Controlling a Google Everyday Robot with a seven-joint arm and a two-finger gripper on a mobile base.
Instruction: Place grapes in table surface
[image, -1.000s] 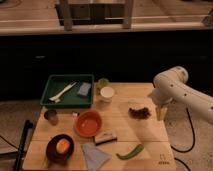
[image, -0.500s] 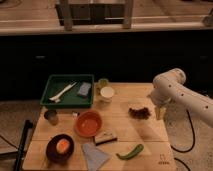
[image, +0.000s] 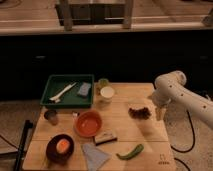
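Pincer (image: 160, 113) just right of grapes (image: 140, 113), bare table surface (image: 154, 134) nearer the camera, white cup (image: 107, 93) well left.

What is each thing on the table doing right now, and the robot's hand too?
grapes: lying on the table surface, not held.
gripper: hanging close beside the grapes.
orange bowl: upright, empty.
dark bowl: upright, something orange inside.
green tray: holding a white utensil and a blue sponge.
white cup: upright.

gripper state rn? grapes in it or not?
Gripper: open or closed cannot be told; it hangs just right of the grapes, which lie on the table surface, apart from it.
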